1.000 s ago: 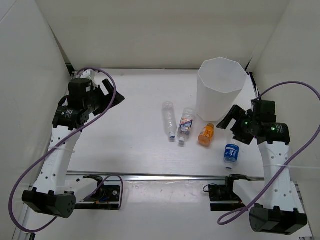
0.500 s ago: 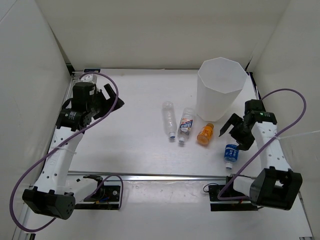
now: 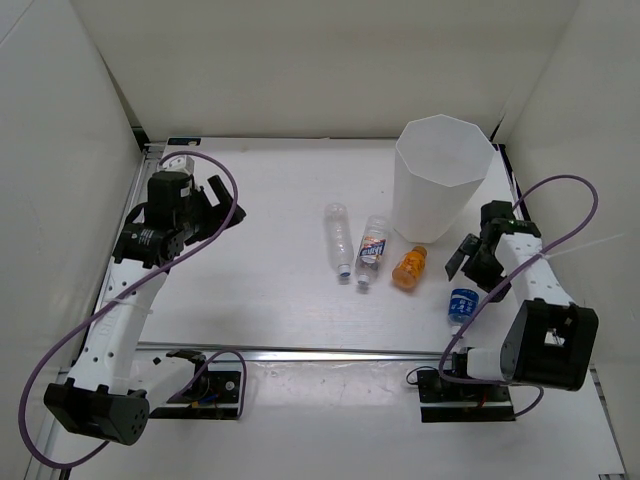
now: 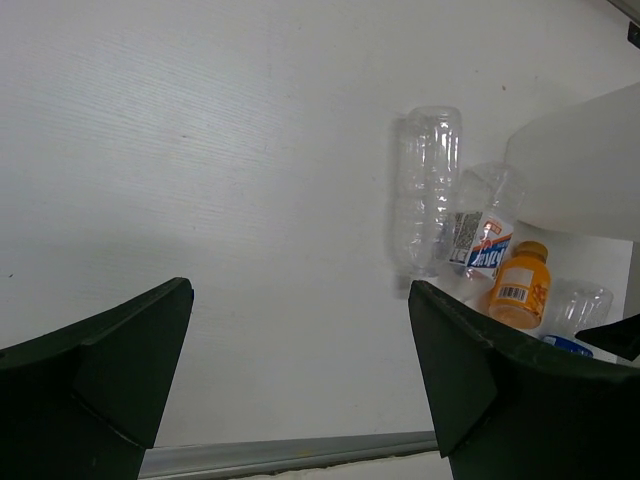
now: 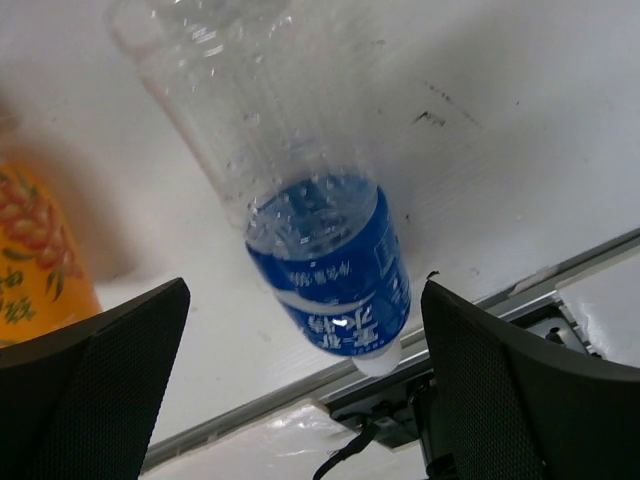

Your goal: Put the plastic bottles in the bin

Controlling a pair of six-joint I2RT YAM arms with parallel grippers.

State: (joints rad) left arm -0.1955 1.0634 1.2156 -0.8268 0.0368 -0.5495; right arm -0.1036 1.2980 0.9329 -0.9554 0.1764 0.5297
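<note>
Approach step: right gripper (image 3: 478, 272), jaws wide and empty, hovered over short blue-labelled clear plastic bottle (image 3: 461, 305) lying lower right, below tall white translucent faceted bin (image 3: 430, 205); next move likely called for descending and closing around it.

The white table (image 3: 270, 270) holds a translucent white bin (image 3: 445, 180), clear slim bottle (image 3: 339, 238), blue-red-labelled bottle (image 3: 372, 250), orange bottle (image 3: 411, 268) and blue-labelled bottle (image 3: 461, 305).

Left gripper (image 4: 300, 290) jaws wide apart over surface (image 4: 200, 150); slim clear bottle (image 4: 428, 190), blue-red labelled bottle (image 4: 482, 238) and orange bottle (image 4: 520, 290) lie beside bin (image 4: 590, 165).
</note>
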